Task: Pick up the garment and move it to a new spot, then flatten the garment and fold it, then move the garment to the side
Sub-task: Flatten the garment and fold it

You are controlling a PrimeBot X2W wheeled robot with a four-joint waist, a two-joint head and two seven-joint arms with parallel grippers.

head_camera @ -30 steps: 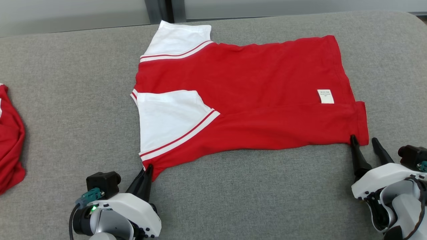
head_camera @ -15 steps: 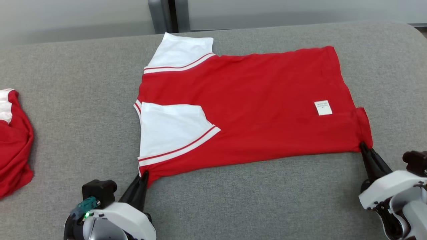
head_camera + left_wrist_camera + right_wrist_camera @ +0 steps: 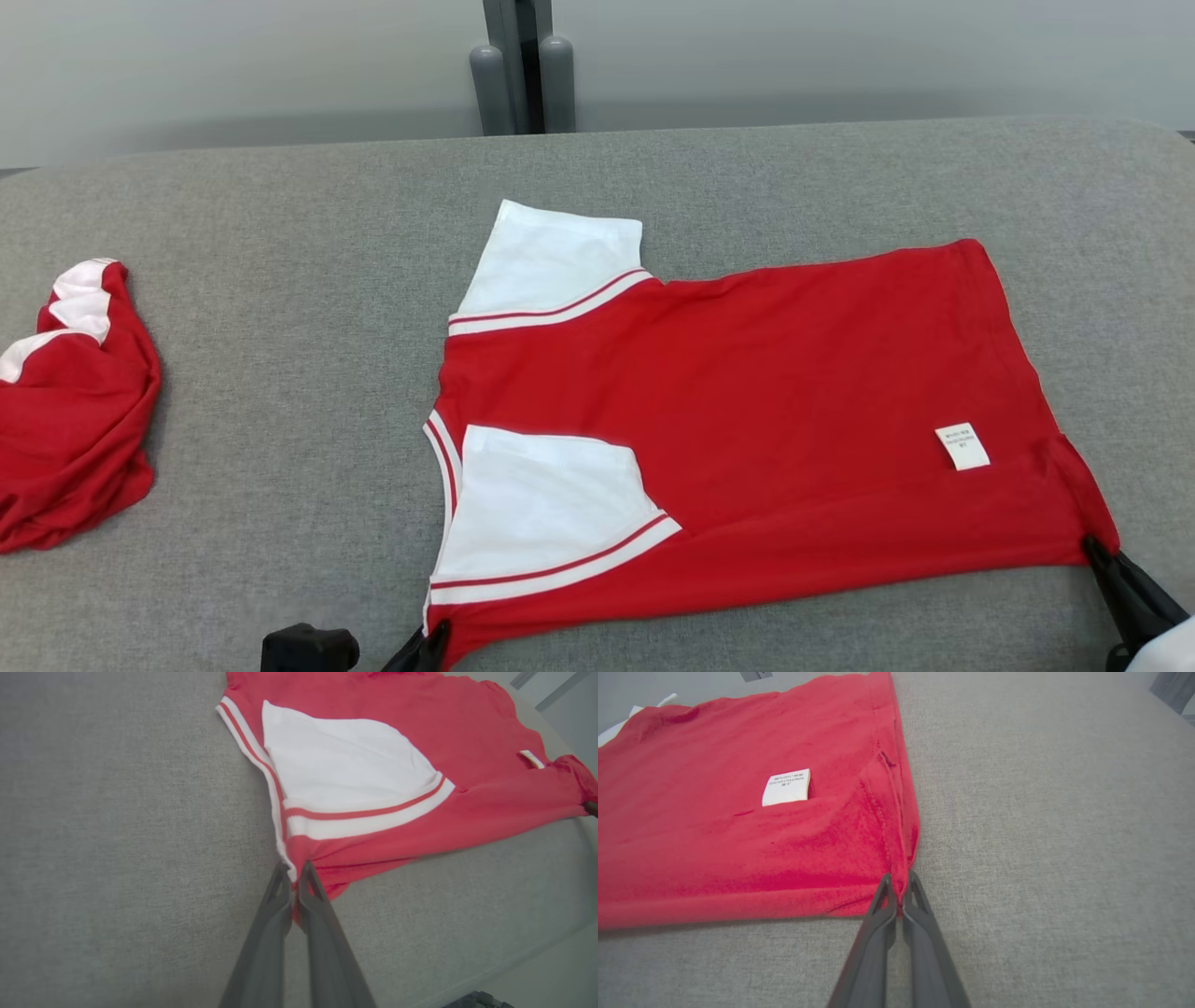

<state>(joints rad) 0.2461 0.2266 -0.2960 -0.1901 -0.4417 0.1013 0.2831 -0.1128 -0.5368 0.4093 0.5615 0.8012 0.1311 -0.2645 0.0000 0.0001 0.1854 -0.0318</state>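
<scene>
Evidently my left gripper (image 3: 294, 868) is pinched shut on the sleeve-side corner and my right gripper (image 3: 900, 877) on the hem corner of the garment (image 3: 766, 411), flat on the grey cushion (image 3: 280, 373); soft and light, it'll likely sag between these holds unless kept taut.

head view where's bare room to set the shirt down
Widest bare patch: between the crumpled red garment and the spread shirt. A strip of grey surface runs behind the shirt. Crowded at its near corners, pinched by the left gripper and right gripper.
</scene>
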